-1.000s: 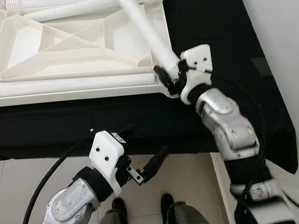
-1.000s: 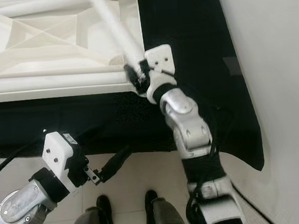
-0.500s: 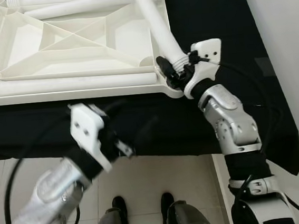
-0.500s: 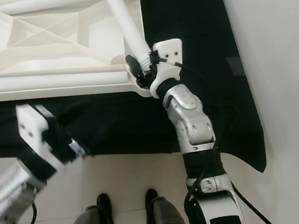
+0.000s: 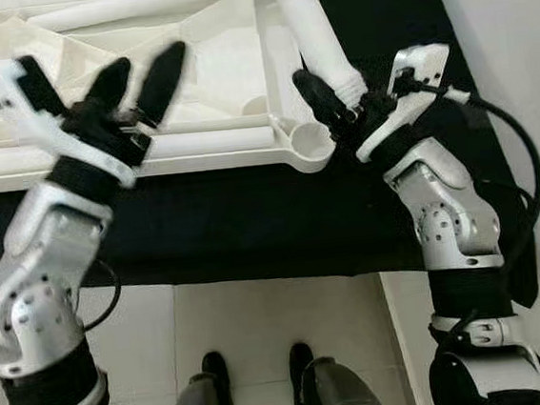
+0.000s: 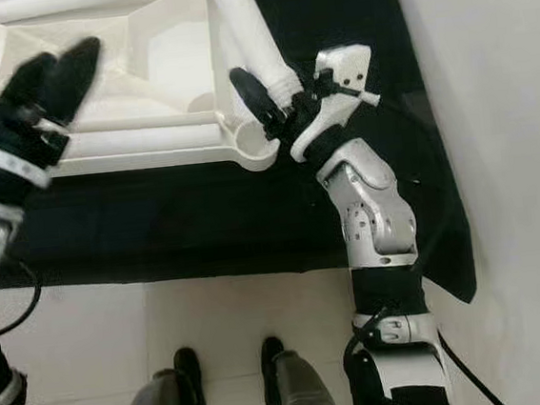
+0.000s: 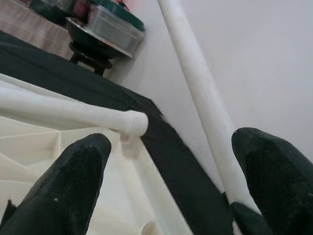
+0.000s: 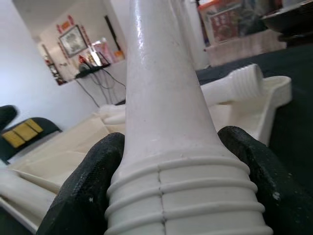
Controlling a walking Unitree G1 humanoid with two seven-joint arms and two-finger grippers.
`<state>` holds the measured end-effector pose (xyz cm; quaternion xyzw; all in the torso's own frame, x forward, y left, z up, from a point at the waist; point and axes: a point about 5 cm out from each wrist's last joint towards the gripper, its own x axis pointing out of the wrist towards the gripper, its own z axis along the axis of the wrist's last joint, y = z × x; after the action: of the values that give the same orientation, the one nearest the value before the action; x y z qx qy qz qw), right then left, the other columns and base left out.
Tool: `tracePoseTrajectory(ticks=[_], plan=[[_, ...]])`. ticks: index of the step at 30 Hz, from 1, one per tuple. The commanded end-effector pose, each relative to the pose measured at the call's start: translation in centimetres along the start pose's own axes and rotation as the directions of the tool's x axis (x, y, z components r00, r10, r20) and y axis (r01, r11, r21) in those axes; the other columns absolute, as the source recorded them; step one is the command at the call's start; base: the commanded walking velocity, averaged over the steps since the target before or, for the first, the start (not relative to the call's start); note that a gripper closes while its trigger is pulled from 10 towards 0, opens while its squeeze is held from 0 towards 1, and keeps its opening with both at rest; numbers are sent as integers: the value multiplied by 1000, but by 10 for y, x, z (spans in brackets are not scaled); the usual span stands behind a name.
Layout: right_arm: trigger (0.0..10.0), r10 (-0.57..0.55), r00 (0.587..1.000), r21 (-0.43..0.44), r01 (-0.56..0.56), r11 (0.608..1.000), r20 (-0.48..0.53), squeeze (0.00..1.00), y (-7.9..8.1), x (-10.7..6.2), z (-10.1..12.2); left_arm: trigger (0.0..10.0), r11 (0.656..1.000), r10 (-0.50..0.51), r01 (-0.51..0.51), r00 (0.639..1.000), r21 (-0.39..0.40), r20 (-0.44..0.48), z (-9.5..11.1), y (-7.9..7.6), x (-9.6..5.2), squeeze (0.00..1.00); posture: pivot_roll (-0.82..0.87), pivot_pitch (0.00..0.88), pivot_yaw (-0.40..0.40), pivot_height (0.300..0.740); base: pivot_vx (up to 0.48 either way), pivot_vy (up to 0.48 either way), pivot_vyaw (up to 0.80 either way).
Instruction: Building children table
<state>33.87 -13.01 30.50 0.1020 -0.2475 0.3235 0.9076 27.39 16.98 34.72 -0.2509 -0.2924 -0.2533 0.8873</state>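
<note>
An upturned white plastic tabletop (image 5: 237,158) lies on a black cloth. Loose white legs (image 5: 197,142) rest inside its ribbed frame. My right gripper (image 5: 338,98) is shut on another white leg (image 5: 315,26) just above its threaded end (image 8: 186,196). It holds the leg tilted, a little above the near right corner socket (image 5: 310,141). My left gripper (image 5: 142,66) hovers open over the near edge of the tabletop with nothing between its fingers (image 7: 73,181). The held leg (image 7: 200,88) crosses the left wrist view.
The black cloth (image 5: 253,223) hangs over the table's front edge. A white wall (image 5: 513,45) runs close along the right side. Tiled floor (image 5: 262,318) and two dark shoes (image 5: 258,381) lie below. A dark bowl and containers (image 7: 98,34) stand beyond the far end.
My left arm has swung up from below the table edge to above the tabletop, fingers open. The right gripper has brought the leg's threaded end up, above the corner socket.
</note>
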Motion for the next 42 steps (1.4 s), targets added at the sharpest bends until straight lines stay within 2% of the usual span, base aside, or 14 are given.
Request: tracePoseTrajectory(ticks=[1,9,10,11,12,19,21,26,30,31,34,38,41,42], plan=[[0,28,999,12,-29,1000,31,0,4,-1,1,10000,999,10,-10,1000,-33,14,1,2,0,0,28,350,-52,740,0,0,0],[0,63,995,41,-66,997,77,0,8,1,6,10000,996,-21,23,999,-85,26,3,-2,13,0,28,326,-43,740,0,0,0],[8510,74,994,40,-77,996,79,0,9,2,6,10000,995,-26,28,999,-92,32,5,-2,16,0,32,320,-41,740,0,0,0],[8510,74,994,40,-77,996,79,0,9,2,6,10000,995,-26,28,999,-92,32,5,-2,16,0,32,320,-41,740,0,0,0],[10000,86,993,41,-89,995,80,0,10,2,5,10000,994,-27,31,999,-100,42,6,-2,19,0,35,314,-37,740,0,0,0],[10000,151,986,1,-152,988,66,0,16,0,3,10000,989,-9,19,997,-150,73,11,3,27,0,53,298,-24,740,0,0,0],[10000,192,979,-14,-191,981,65,0,20,0,3,10000,982,4,13,996,-188,88,13,6,31,0,53,292,-24,740,0,0,0],[10000,222,972,-13,-222,975,81,0,23,0,6,10000,974,7,17,995,-227,102,16,8,34,0,51,289,-21,740,0,0,0],[10000,302,952,-49,-299,953,59,0,33,-2,7,10000,960,2,27,995,-278,103,17,10,37,0,45,280,-14,740,0,0,0],[10000,353,935,-70,-350,934,38,0,41,-3,5,10000,954,-22,50,995,-297,99,17,8,40,0,45,279,-13,740,0,0,0],[10000,392,920,-75,-389,918,26,0,49,-2,3,10000,943,-78,108,991,-314,108,17,-1,43,0,45,275,-11,740,0,0,0],[10000,417,909,-81,-415,906,11,0,53,-2,0,10000,929,-128,161,985,-332,118,18,-8,44,0,45,273,-12,740,0,0,0],[10000,417,909,-81,-415,906,11,0,53,-2,0,10000,929,-128,161,985,-332,118,18,-8,44,0,45,273,-12,740,0,0,0],[10000,424,906,-86,-423,902,0,0,53,-3,-2,10000,919,-167,199,978,-341,122,19,-12,44,0,44,271,-13,740,0,0,0]])
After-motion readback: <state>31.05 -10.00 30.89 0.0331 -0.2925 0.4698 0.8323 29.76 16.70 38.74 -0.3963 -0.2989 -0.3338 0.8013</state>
